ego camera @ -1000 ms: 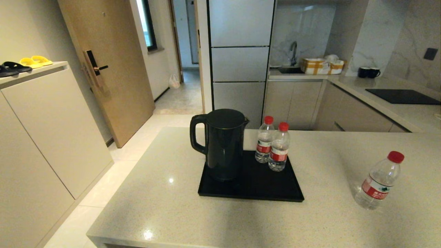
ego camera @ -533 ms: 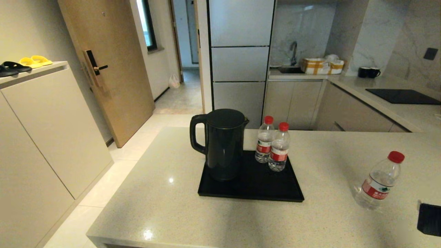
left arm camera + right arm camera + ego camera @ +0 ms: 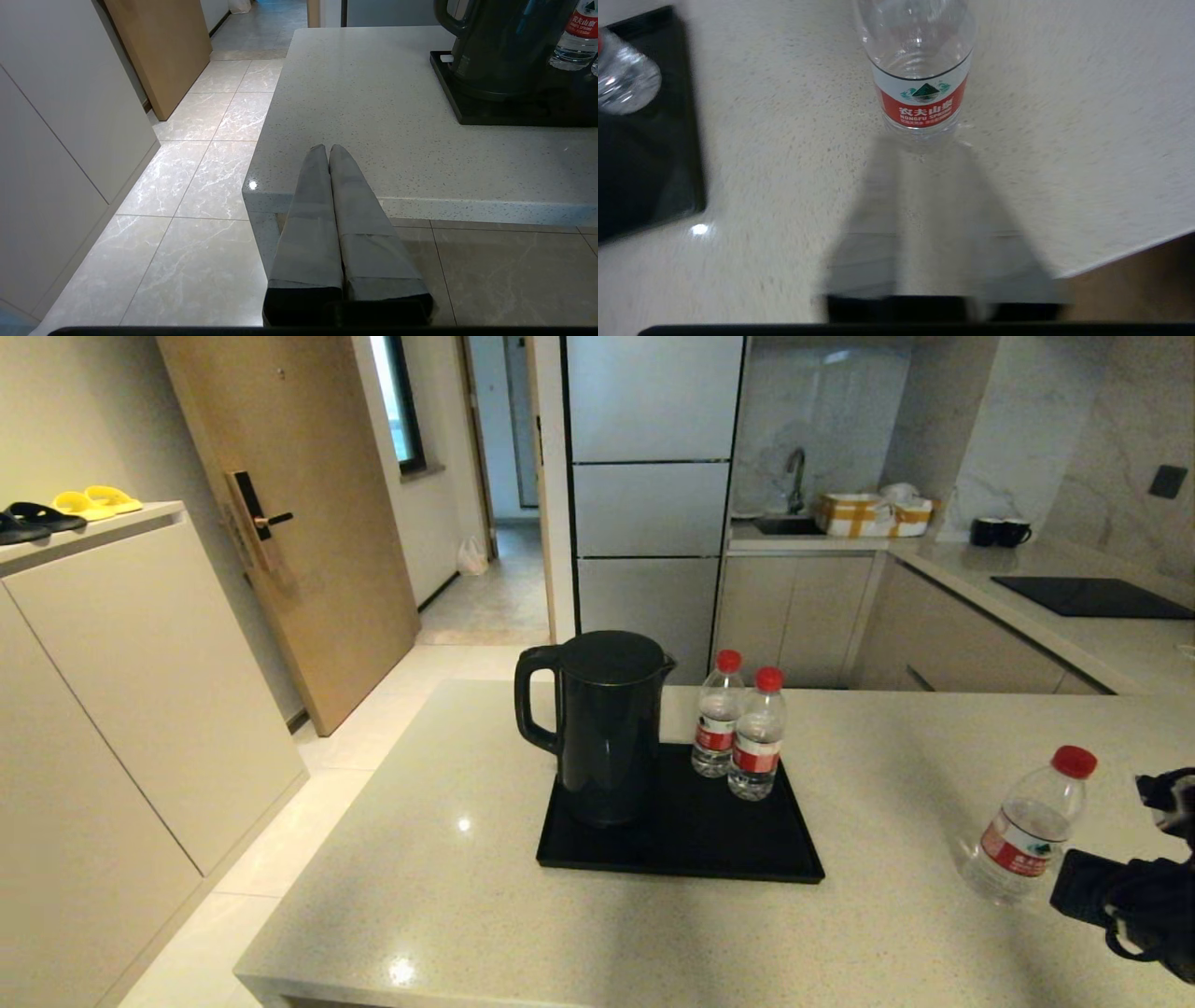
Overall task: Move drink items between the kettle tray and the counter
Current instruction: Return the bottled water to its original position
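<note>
The black kettle (image 3: pixel 602 728) stands on the left of the black tray (image 3: pixel 691 845). Two red-capped water bottles (image 3: pixel 738 733) stand together at the tray's back right. A third bottle (image 3: pixel 1022 831) stands alone on the beige counter (image 3: pixel 448 859) far to the right. My right gripper (image 3: pixel 1083 889) comes in from the lower right, just short of that bottle. In the right wrist view this gripper (image 3: pixel 923 142) is open, with the bottle (image 3: pixel 920 70) straight ahead of its fingertips and outside them. My left gripper (image 3: pixel 328 148) is shut on nothing, low by the counter's near left corner.
The counter's front edge (image 3: pixel 420 205) runs below the left gripper, with tiled floor (image 3: pixel 196 154) to its left. A black cooktop (image 3: pixel 1088 597) and two black mugs (image 3: pixel 999 532) sit on the far right worktop. A cream cabinet (image 3: pixel 121 663) with shoes stands at left.
My right arm has come into the head view from the lower right and moved down toward the lone bottle. The kettle, tray and bottles have not moved.
</note>
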`<state>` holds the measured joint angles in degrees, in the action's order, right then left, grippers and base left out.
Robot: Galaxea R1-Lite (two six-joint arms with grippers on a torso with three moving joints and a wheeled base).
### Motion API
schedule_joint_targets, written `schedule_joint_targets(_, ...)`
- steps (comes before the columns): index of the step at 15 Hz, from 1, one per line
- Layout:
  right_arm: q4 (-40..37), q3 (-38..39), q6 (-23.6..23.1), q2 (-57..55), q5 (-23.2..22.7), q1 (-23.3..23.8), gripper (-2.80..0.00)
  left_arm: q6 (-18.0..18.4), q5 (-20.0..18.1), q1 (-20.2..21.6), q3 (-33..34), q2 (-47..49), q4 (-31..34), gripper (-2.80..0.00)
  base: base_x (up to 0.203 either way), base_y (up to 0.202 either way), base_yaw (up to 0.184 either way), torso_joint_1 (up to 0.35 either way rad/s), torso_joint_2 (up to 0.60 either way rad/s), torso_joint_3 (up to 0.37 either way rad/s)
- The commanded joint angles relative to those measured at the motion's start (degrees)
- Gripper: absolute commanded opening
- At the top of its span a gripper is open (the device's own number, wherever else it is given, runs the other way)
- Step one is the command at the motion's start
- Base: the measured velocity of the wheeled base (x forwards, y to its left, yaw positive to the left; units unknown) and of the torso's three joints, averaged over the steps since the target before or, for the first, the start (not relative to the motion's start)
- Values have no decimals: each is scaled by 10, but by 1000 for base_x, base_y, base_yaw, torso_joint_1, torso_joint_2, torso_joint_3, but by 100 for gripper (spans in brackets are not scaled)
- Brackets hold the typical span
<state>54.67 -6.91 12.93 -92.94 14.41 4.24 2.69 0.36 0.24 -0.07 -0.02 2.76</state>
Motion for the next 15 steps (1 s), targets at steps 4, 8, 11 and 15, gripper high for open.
schedule_joint_targets(4,234,63,19,-189,17,-2,0,0,1,0,0,0,0,-280,0,0,0,0,0,0)
schedule_joint_targets(8,285,69,22,-227,43,-1,0,0,1,0,0,0,0,-280,0,0,0,0,0,0)
schedule_joint_targets(11,287,69,24,-226,42,0,0,0,1,0,0,0,1,-280,0,0,0,0,0,0)
schedule_joint_targets(15,322,69,24,-260,43,1,0,0,1,0,0,0,0,-280,0,0,0,0,0,0)
